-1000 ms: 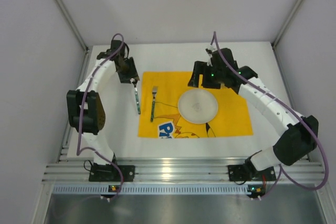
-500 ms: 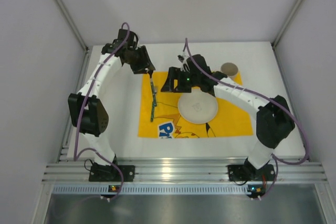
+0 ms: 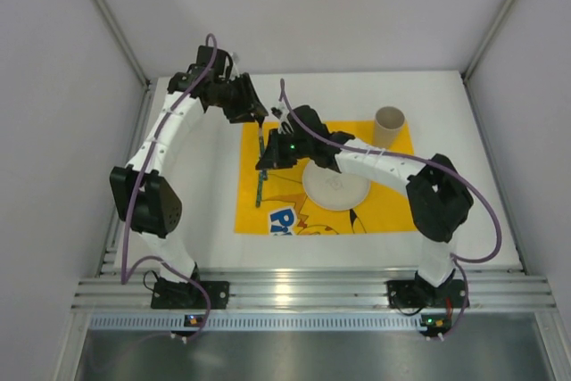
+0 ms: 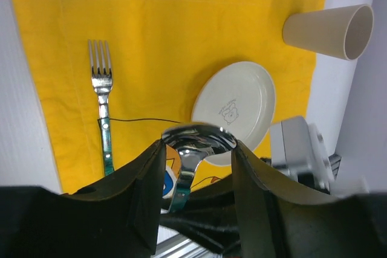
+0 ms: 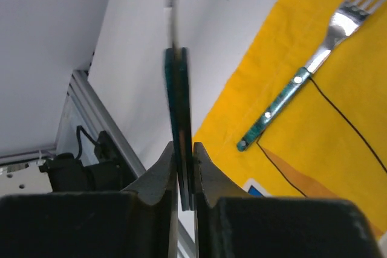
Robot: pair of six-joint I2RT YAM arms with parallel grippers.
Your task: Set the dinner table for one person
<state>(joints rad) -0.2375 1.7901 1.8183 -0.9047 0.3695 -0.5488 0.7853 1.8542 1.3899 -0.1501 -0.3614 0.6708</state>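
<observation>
Yellow cloth placemat [image 3: 393,204] lies flat mid-way on the dinner table [image 3: 196,220], the white top that fills the floor betw. the grey walls, w/ an alu rail along its near edge where both arm bases sit. Both arms reach in over the mat's far-left part and meet on one spoon [image 4: 199,136]. Left gripper [image 4: 198,147] is at the far end, its fingers grasping the shiny bowl from both sides. Right gripper [image 5: 183,149] has crossed over from the right and is clenched on the teal handle, seen edge-on in the rt wrist view. Spoon spans the short gap betw. the two, clear of the cloth. Fork [image 4: 103,104] lies flat on the mat's left strip, tines to the far side, teal handle to the near side; in the top view the rt gripper covers its tines. White plate [image 3: 339,186] sits approx. mid-mat, right of the fork and apart from it. Beige cup [image 3: 389,125] stands upright at the mat's far-right corner.
</observation>
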